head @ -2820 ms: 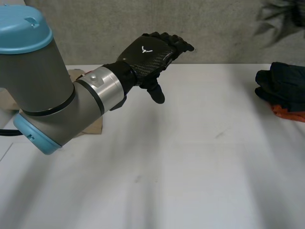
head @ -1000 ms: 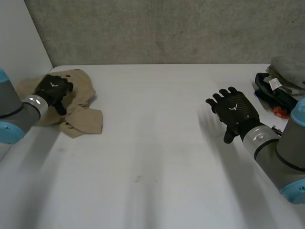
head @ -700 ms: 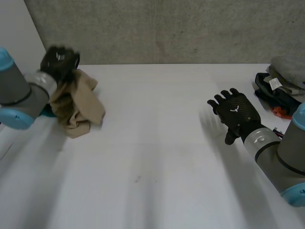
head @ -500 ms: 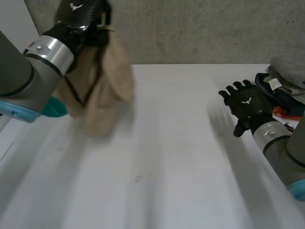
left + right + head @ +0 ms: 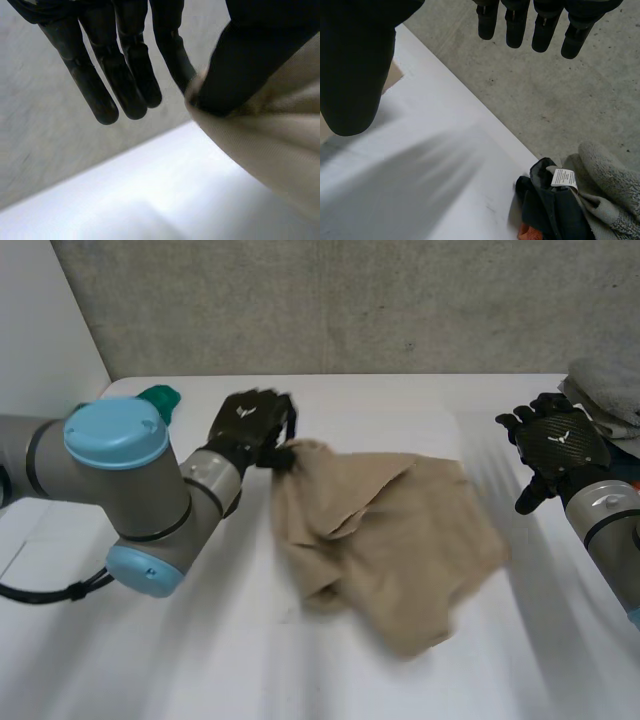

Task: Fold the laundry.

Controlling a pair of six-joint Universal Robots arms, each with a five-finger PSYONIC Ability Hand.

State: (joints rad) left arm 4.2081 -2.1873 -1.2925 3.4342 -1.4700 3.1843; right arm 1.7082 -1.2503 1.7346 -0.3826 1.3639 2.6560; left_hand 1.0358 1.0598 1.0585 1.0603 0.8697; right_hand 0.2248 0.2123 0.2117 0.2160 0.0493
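Your left hand (image 5: 250,428) has swung down from upper left and still pinches an edge of the tan cloth (image 5: 390,540), now spread crumpled across the middle of the worktop (image 5: 200,640). Your right hand (image 5: 555,445) has drawn back to the right edge, fingers straight and empty, beside the clothes pile (image 5: 555,210).

**Surface finish**

- Tan woven cloth (image 5: 390,540): soft, matt, fine even weave, creased (the weave reads clearest beside the left hand's thumb).
- Black left hand (image 5: 250,425): carbon-fibre-pattern back plate, semi-gloss; fingers (image 5: 95,90) smooth, dull sheen.
- Black right hand (image 5: 560,445): same finish.
- White flat table (image 5: 200,640): smooth, matt.
- Grey concrete wall (image 5: 350,300): rough, speckled.
- Light-blue round arm cap (image 5: 115,430): smooth plastic.
- Beyond the right hand's fingertips: grey fleecy cloth (image 5: 607,185), nubbly; dark navy garment (image 5: 555,210), matt, carrying a white printed label (image 5: 563,177).
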